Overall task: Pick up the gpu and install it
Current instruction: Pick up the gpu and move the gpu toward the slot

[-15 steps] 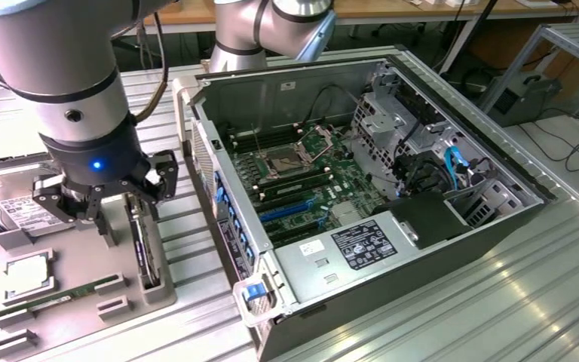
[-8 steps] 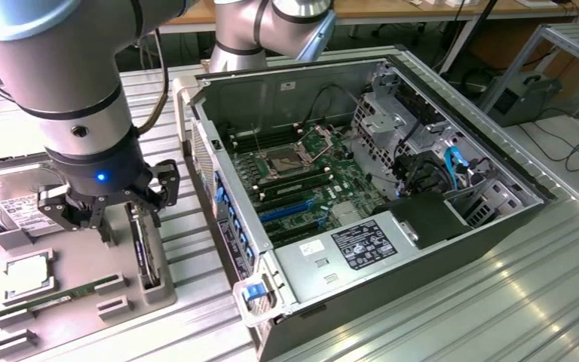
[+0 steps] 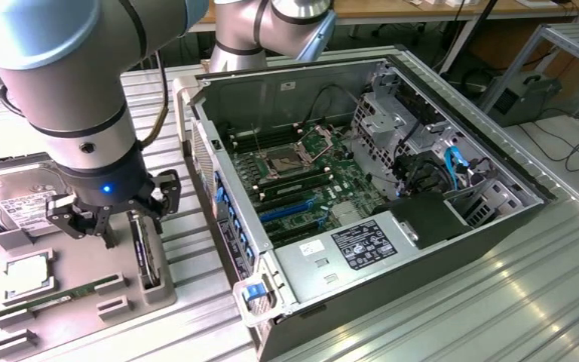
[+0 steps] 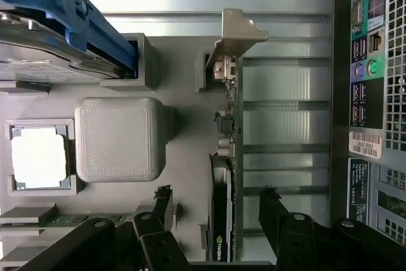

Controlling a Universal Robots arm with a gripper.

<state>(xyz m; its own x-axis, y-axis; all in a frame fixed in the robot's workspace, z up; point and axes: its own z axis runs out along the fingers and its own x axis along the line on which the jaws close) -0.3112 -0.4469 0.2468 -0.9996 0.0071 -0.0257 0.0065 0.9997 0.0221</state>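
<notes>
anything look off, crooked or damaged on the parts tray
Nothing stands out. The gpu stands on edge, straight in its slot of the grey tray, with the open tool straddling it. The hard drive, processor and memory stick each sit in their own recesses.

Robotics laboratory: ribbed aluminium bench (image 3: 531,302), opened computer tower (image 3: 269,94) (side panel off), grey moulded parts fixture (image 3: 84,264), wooden desk (image 3: 400,11) behind.
</notes>
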